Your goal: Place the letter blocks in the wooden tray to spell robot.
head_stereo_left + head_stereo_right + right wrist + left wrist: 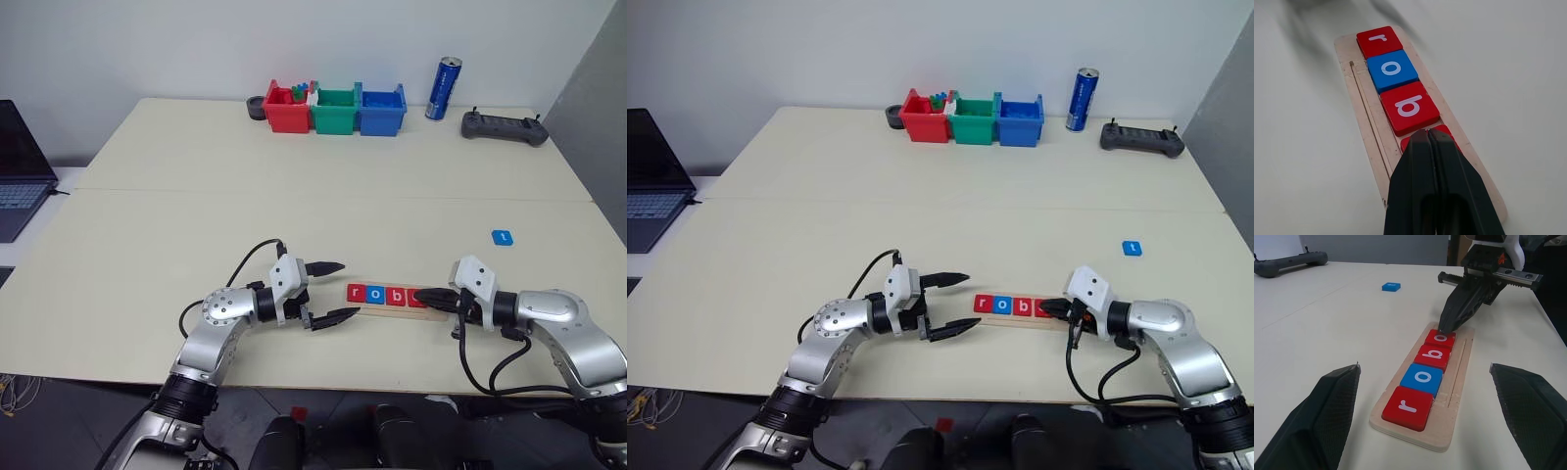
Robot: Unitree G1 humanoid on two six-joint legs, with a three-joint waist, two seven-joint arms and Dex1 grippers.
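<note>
Remaining tile: the blue "t" letter block (502, 237) lay loose on the bench (294, 206), well apart from the wooden tray (392, 309), beyond it and off toward the robot's right.
Tray contents: four letter blocks sat in a row, red "r" (1407, 407), blue "o" (1422, 377), red "b" (1433, 356) and a second red "o" (1440, 338); the slot after that last tile stood free.
Tray axis: the long side ran left to right across the robot's front, so "t" belonged at the right-hand end.
Right pincer: right pincer (427, 296) was clenched on nothing, its joined tips resting on or just over the second "o".
Left pincer: left pincer (336, 291) was released wide, level, just beside the tray's left end, grasping nothing.
Nearer arm: judged the right, since "t" lay on its side.
Governing relation: "t" lay up and away from the right pincer's tips, behind the direction it pointed; a swing outward appeared needed.
</note>
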